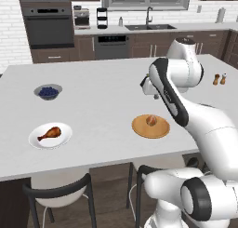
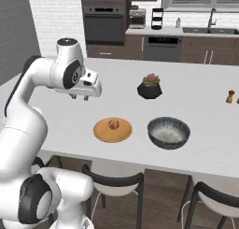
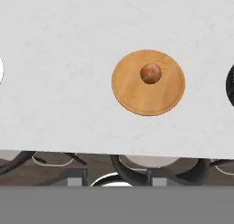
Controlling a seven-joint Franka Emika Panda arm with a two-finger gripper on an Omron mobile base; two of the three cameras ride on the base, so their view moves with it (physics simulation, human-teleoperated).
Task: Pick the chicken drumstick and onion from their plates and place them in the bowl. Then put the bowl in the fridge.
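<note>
The gripper [image 2: 80, 97] hangs above the white island counter [image 1: 102, 106], well clear of its surface and pointing straight down; its two short fingers stand a little apart with nothing between them, though the gap is too small in the base views to call it fully spread. The arm reaches it by a folded pose — upper link rising from the base, elbow bent high, forearm coming back down to a level wrist. Nearest below the tool, slightly ahead and toward the bowl side, lies the flat tan wooden plate [image 3: 148, 82] near the counter's front edge, and on it the onion [image 3: 150, 73], a round brown ball with a papery sheen, sitting off-centre toward the plate's far side; being round, it shows no long axis. Beyond that plate on the same side sits the bowl [image 2: 168, 132], wide and deep, speckled pale inside with a dark rim, upright and empty. Well off to the tool's other side rests the glossy white plate [image 1: 50, 135] with the chicken drumstick [image 1: 50, 133] — orange-brown, lying flat, its long axis running across the plate, plump end toward the arm and thin bone end pointing away from it. Farther back stand a grey bowl of blueberries [image 1: 48, 91] and a potted succulent [image 2: 150, 86].
</note>
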